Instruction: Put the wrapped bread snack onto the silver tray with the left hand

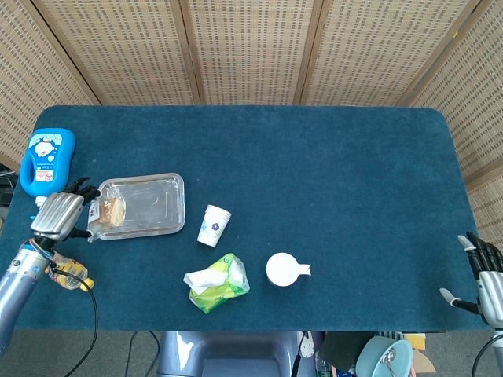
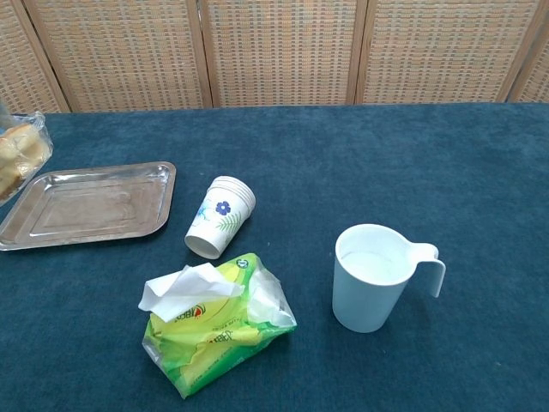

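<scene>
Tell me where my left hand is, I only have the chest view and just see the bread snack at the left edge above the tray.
Observer: The left hand is just off the silver tray's left end, gripping the wrapped bread snack.
Operator: Is the snack over the tray?
Observer: In the head view it overlaps the tray's left end; whether it touches the metal I cannot tell.
Operator: Anything near the hand?
Observer: A blue bottle lies just beyond it, and an orange packet sits under the forearm.
Operator: And the right hand?
Observer: The right hand is at the table's near right corner, fingers apart, holding nothing.
</scene>
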